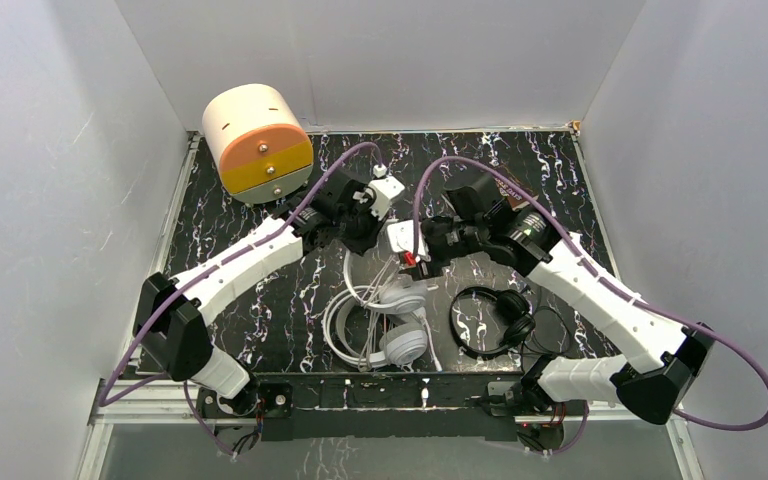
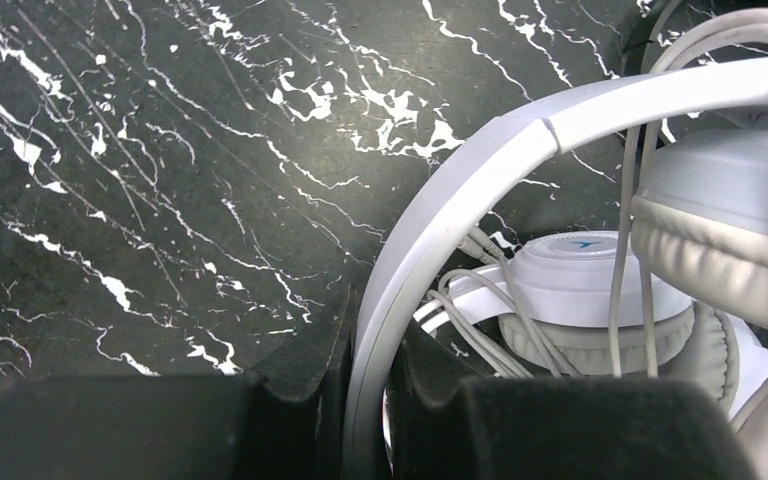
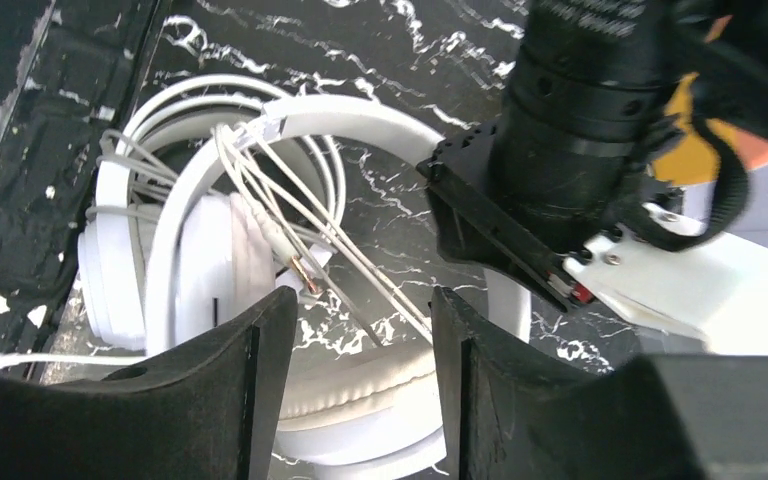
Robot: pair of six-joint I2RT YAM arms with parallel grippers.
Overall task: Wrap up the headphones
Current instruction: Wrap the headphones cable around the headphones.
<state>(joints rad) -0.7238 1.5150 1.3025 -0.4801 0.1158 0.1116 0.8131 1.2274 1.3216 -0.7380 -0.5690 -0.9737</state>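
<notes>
Headphones by front edge: two white pairs (image 1: 405, 343) tangled at centre, black pair (image 1: 495, 320) just right of them. Over them, arms angled inward, wrists close. L gripper (image 2: 365, 410) pinched on white headband (image 2: 460, 190). R gripper (image 3: 355, 345) jaws apart, gripping nothing, cord (image 3: 300, 215) running between. Blue logo (image 2: 585, 243) on cup, unreadable.

Robot lab: white-walled encl. (image 1: 50, 180)

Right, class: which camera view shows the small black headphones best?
The top external view: there the black headphones show whole, band and both ear cups, lying on the table. Neither wrist view shows them clearly.
</notes>
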